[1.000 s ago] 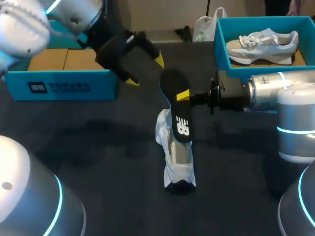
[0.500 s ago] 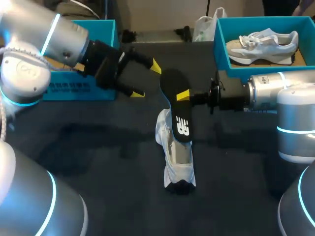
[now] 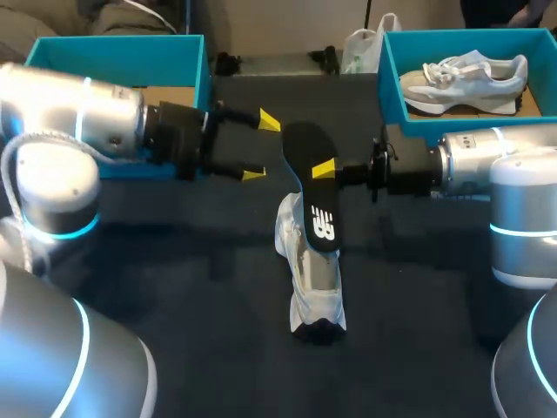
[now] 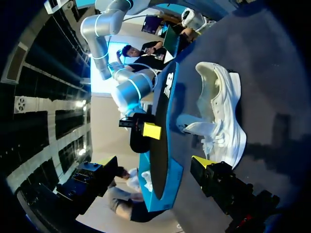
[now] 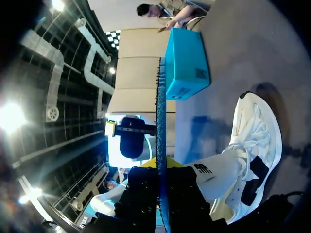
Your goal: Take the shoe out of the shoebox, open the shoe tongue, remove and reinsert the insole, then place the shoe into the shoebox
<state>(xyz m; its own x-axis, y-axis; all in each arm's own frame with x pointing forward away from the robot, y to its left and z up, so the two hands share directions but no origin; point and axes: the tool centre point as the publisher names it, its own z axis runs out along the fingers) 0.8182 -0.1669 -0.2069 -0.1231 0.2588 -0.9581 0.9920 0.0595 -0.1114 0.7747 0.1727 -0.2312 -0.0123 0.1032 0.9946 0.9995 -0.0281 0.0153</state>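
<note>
A white shoe [image 3: 315, 283] lies on the dark table, heel toward me. Above it stands a black insole [image 3: 312, 187], tilted, its lower end at the shoe's opening. My right gripper [image 3: 324, 169] comes in level from the right and is shut on the insole's upper half. My left gripper [image 3: 262, 148] is open and level, just left of the insole's top and not touching it. The left wrist view has the insole [image 4: 163, 141] edge-on ahead of its fingertip [image 4: 203, 162], with the shoe [image 4: 221, 121] beside it. In the right wrist view the insole [image 5: 160, 121] rises from between the fingers.
A teal shoebox [image 3: 393, 87] at the back right holds a second, grey and white shoe [image 3: 466, 83]. Another teal shoebox [image 3: 122, 54] stands at the back left, behind my left arm. A white bag [image 3: 361, 48] lies between the boxes at the far edge.
My left arm has swung down and levelled out, and its open gripper now points right at the insole's top. The right arm, insole and shoe have not moved.
</note>
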